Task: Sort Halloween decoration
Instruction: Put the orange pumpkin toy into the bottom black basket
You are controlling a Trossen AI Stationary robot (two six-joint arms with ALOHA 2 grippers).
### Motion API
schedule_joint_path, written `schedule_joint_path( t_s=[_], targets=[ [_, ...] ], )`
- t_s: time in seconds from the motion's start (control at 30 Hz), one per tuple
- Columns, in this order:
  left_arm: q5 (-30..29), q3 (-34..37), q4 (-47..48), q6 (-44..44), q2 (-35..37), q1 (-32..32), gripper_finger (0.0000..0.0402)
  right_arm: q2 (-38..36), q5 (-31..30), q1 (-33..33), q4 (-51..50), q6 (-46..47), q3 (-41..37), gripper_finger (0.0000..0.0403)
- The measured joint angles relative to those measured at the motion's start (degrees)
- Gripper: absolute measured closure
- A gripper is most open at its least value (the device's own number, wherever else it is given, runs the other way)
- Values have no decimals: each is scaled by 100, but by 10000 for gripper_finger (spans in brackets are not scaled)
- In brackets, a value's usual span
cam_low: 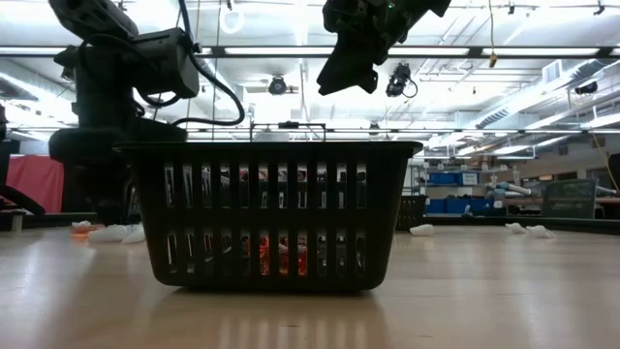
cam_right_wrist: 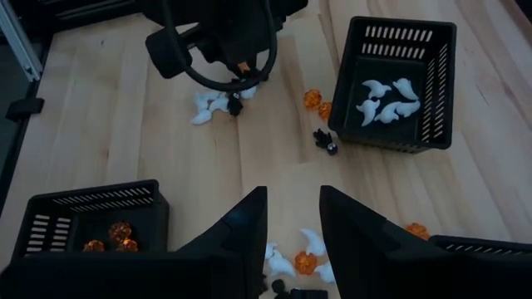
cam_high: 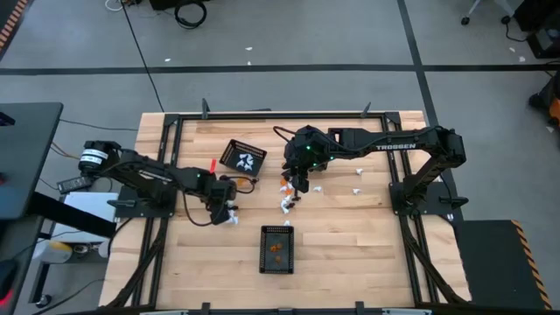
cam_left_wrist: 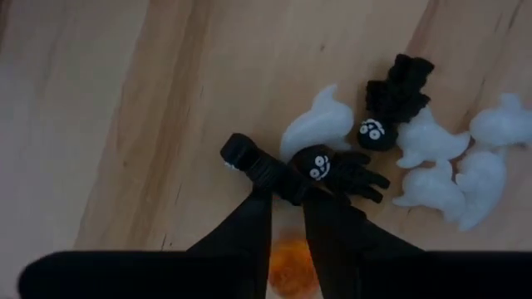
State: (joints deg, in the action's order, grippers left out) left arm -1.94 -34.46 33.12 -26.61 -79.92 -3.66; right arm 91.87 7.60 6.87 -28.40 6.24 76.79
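The left arm reaches low across the wooden bench [cam_high: 350, 245] from its left edge, bent at the elbow, with its wrist tipped down. The left claw [cam_left_wrist: 287, 187] is squeezed narrow, and its two dark fingers [cam_left_wrist: 249, 220] reach for a little black bat [cam_left_wrist: 320, 170] with a white face, right down on the wood. Just beside it lie smooth white ghosts [cam_left_wrist: 432, 166], a round black ball face [cam_left_wrist: 372, 133], a bumpy black spider shape [cam_left_wrist: 401, 87] and an orange blob [cam_left_wrist: 291, 266] partly hidden under the fingers. The right arm stretches in from the right edge toward the middle of the bench and hangs up high. The right claw [cam_right_wrist: 291, 220] is partly open with nothing between its fingers. Below it is a small heap of white ghosts and orange pumpkins [cam_right_wrist: 303, 262]. The black plastic basket with slotted walls [cam_right_wrist: 399, 83] near the back edge holds white ghosts [cam_right_wrist: 382, 95]. The basket near the front edge [cam_high: 276, 248] holds shiny orange pumpkins [cam_right_wrist: 112, 237]. A few more white bits [cam_high: 357, 190] lie loose on the wood toward the right edge.
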Motion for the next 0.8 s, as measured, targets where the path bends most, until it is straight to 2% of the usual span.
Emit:
schedule_joint_path(
  t_s=[0.13, 0.33, 0.47, 0.6, 0.8],
  targets=[
    [137, -2, -19, -170, 17, 151, 343, -200, -74, 0, -39, -144, -7, 286],
    [473, 17, -124, -239, 255, 422, 371, -583, -707, 36, -190, -354, -7, 286],
    [810, 10, -108, -416, 376, 666, 380, -730, -798, 121, -210, -382, -6, 286],
    [1367, 7, -59, -976, 378, 741, 366, -734, -774, 157, -225, -387, -6, 286],
    [1885, 2, 13, -2475, 386, 690, 318, -717, -761, 157, -234, -387, -6, 286]
  ],
)
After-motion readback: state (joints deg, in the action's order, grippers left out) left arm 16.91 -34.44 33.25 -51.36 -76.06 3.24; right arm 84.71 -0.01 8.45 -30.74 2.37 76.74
